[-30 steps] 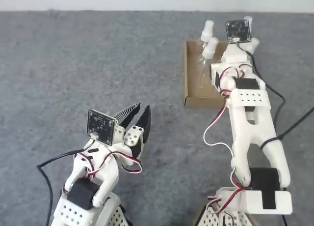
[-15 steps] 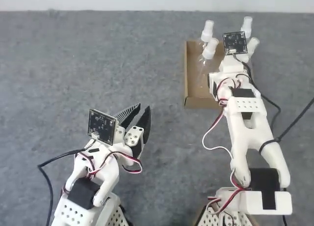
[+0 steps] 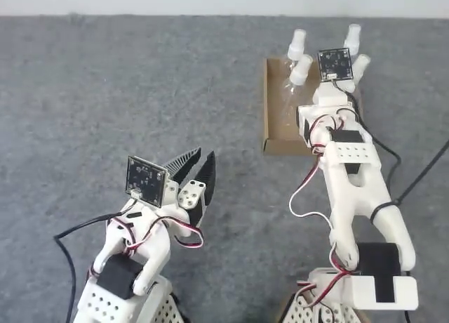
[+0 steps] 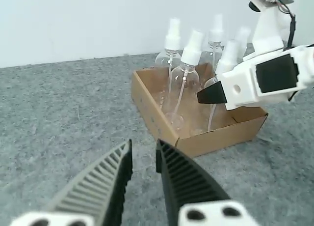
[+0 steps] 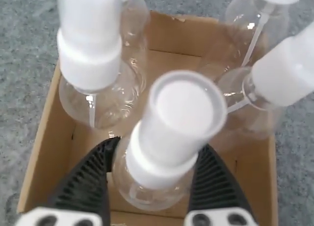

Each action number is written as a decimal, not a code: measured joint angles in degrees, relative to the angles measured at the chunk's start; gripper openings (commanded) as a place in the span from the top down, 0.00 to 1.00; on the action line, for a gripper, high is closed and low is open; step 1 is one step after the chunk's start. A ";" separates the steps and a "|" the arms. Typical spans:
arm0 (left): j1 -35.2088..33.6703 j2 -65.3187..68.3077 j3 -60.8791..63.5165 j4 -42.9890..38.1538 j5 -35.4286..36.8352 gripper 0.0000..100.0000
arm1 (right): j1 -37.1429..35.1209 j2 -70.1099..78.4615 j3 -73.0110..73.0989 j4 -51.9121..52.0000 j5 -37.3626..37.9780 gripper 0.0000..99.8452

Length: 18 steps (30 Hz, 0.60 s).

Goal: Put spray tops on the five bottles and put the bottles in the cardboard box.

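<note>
Overhead, a shallow brown cardboard box (image 3: 266, 105) sits on the grey felt-like table cover (image 3: 105, 91), near the far edge by the white wall (image 3: 140, 0).

Right arm: stretched out over the box, wrist above its right half. Right gripper (image 5: 157, 150) is down inside the box, black jaws closed on a clear plastic bottle (image 5: 174, 118), one on either side of its shoulder just under the white spray top. Bottle stands upright, in the near part of the box.

Four other clear bottles (image 4: 185, 73) also stand in the box, each capped with a white spray top. From the right wrist view one (image 5: 93, 54) stands just beside the gripped bottle and two more (image 5: 289, 69) (image 5: 265, 10) are on its other side. Dip tubes show through the clear walls. Cannot tell whether the bottles touch each other.

Left arm: pulled back on the near left of the table, well apart from the box. Left gripper (image 3: 203, 154) hangs above bare table cover and points toward the box. Its ribbed black jaws are a narrow slit apart and hold nothing.
</note>
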 measured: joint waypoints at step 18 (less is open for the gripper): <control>0.00 0.00 0.00 0.00 0.00 0.92 | -0.44 0.18 -0.09 2.90 -0.18 0.78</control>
